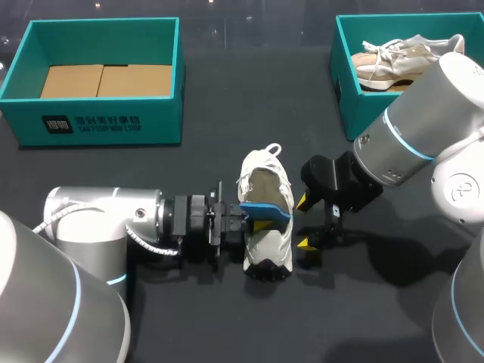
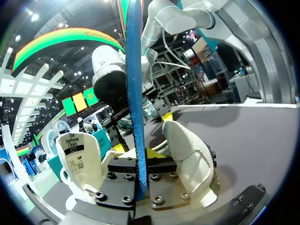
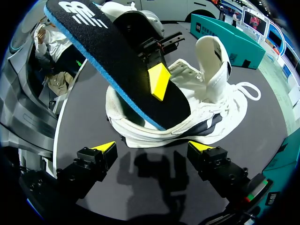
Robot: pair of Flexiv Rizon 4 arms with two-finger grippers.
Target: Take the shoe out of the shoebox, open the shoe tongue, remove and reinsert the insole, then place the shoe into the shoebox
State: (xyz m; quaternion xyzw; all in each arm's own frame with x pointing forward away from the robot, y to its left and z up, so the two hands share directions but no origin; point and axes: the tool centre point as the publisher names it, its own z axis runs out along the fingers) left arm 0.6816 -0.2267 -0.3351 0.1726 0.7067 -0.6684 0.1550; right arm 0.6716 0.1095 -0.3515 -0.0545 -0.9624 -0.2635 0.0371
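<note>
**Item 1.** Teal cardboard shoebox [image 1: 91,125] with a brown card liner [image 1: 106,79], far left of the table and well apart from the work. We take it as the shoe's likely home.

**Item 2.** Our left gripper [image 1: 253,221], clamped on the black foam insole with blue edge [image 1: 266,211]. The insole slants over the shoe with its lower end at the opening; we cannot tell whether it is in or merely over.

**Item 3.** White lace-up trainer [image 1: 268,246], mid-table, standing upright on its sole. Its white padded tongue [image 3: 213,51] is drawn back and the mouth is open.

**Item 4.** Our right gripper [image 1: 306,222], fingers spread wide around nothing, just beside the trainer.

**Item 5.** Second teal box [image 1: 344,91], far right, holding beige shoes [image 1: 393,60]. We leave it alone.

**Handling note.** We judge that reinsertion is the step in hand. We should:
- lead with the insole's toe end
- align it along the trainer's length
- brace the trainer's side with the right gripper so it cannot roll
- release only once the heel end lies flat inside
</note>
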